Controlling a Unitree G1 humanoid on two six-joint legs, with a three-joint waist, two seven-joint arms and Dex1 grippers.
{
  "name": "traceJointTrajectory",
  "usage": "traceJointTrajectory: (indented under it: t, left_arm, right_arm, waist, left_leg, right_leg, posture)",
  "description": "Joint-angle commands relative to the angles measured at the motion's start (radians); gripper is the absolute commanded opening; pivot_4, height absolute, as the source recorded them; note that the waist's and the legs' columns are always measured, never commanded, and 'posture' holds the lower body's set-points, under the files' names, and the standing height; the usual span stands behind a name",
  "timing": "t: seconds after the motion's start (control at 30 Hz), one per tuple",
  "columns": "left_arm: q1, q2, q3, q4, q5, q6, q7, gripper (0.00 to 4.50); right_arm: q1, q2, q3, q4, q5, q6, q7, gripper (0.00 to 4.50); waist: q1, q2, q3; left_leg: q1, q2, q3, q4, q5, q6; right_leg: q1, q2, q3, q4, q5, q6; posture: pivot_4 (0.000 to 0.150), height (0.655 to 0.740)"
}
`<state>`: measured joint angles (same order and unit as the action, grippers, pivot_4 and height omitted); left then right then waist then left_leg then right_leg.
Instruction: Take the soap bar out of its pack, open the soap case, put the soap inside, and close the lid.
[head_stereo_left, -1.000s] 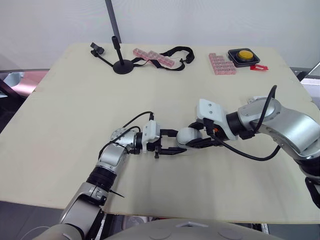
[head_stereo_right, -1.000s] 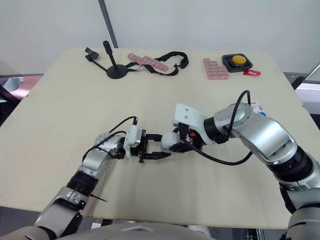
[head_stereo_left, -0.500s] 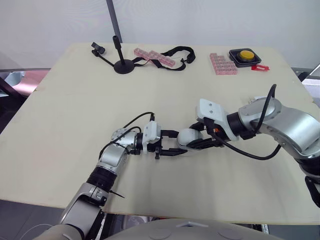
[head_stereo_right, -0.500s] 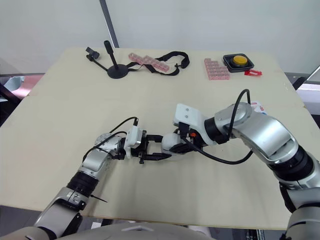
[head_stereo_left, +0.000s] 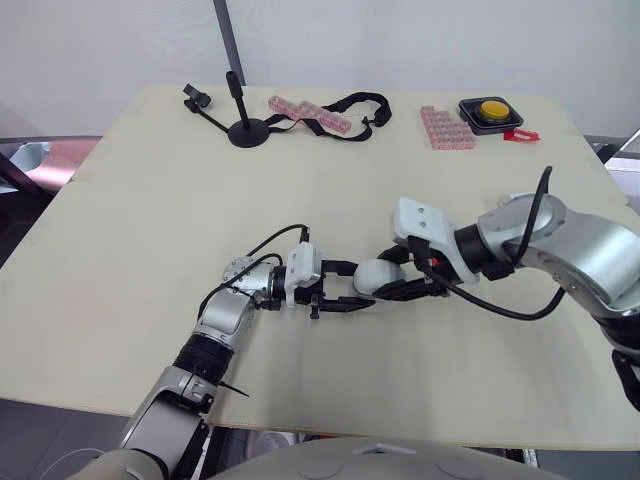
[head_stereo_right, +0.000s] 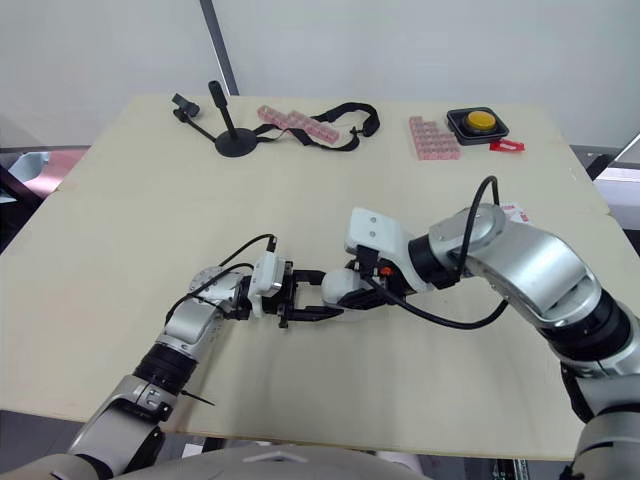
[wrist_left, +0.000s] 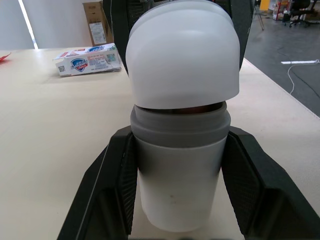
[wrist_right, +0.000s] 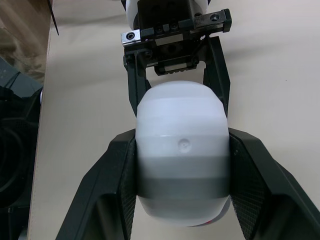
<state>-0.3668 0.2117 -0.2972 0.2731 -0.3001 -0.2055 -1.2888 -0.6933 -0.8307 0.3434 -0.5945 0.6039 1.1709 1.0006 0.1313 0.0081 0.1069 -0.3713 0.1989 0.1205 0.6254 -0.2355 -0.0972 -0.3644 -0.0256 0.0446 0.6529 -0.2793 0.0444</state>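
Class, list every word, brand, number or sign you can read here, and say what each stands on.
No text is legible.
The soap pack: blue badge and print, too small to read.
The cardboard box: white label, too blurred to read.
The case: no text.

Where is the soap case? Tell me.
In the eye views, the soap case is mid-front over the table, clamped between left gripper and right gripper.
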Motion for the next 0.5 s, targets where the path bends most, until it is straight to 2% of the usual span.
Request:
traceJointTrajectory:
  t: [0.03,0.5]
  left_arm:
    - [-0.002,0.0,0.004,-0.001,0.011,0.005,0.023,1.9]
    - [-0.002,0.003,0.004,-0.002,0.014,0.006,0.027,1.9]
  right_arm:
    - [0.016,-0.007,0.019,-0.021,0.0,-0.025,0.005,1.96]
    - [0.045,-0.029,0.057,-0.024,-0.037,-0.066,0.005,1.96]
  waist:
    - [0.0,0.0,0.0]
    - [-0.001,0.0,0.0]
  left_leg:
    - [0.0,0.0,0.0,0.0,0.0,0.0]
    - [0.001,0.0,0.0,0.0,0.0,0.0]
  right_leg:
    - [0.0,0.0,0.0,0.0,0.0,0.0]
    - [0.0,0.0,0.0,0.001,0.0,0.0]
  posture:
    - [0.15,0.74]
    - [0.15,0.74]
